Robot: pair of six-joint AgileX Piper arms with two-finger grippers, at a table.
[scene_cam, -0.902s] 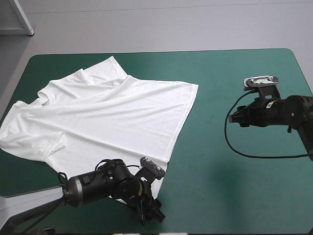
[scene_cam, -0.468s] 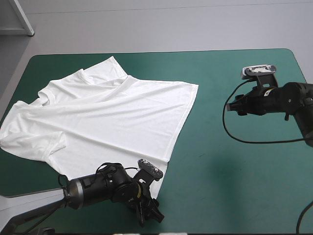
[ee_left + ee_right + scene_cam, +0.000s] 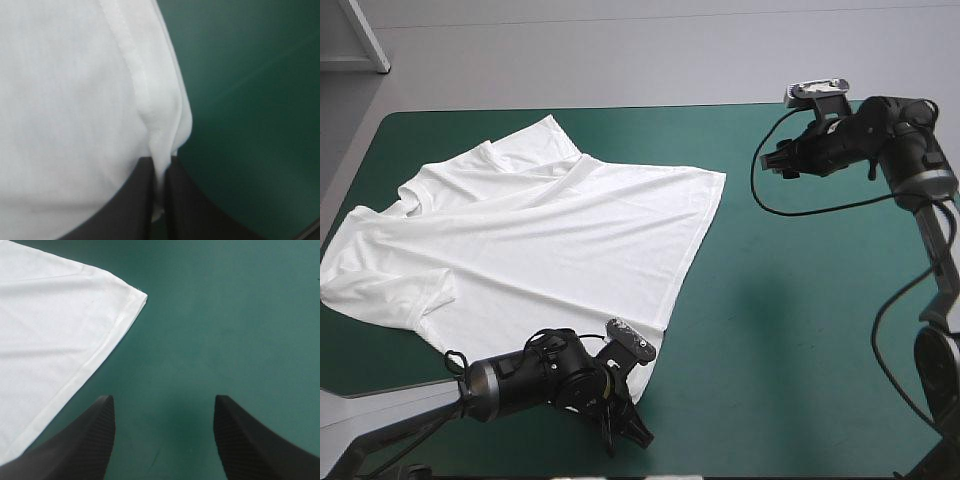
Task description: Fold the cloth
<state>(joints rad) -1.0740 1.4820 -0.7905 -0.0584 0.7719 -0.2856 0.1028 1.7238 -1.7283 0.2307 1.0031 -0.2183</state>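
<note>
White T-shirt (image 3: 540,240) spread flat; my left tool (image 3: 160,163) clamps its near hem corner, right tool (image 3: 163,400) spread apart above teal-green surface (image 3: 770,330).

White T-shirt (image 3: 540,230) lies spread on teal-green cover (image 3: 800,300).

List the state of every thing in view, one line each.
White short-sleeved fabric T-shirt: spread flat and unfolded, with one near hem corner pinched.
Left hand, two black fin-shaped fingers: shut on the T-shirt's hem corner.
Right hand, same black fingers: open and empty, over bare cover with the far hem corner ahead.
Teal-green table cover: bare on the right hand's side.
</note>
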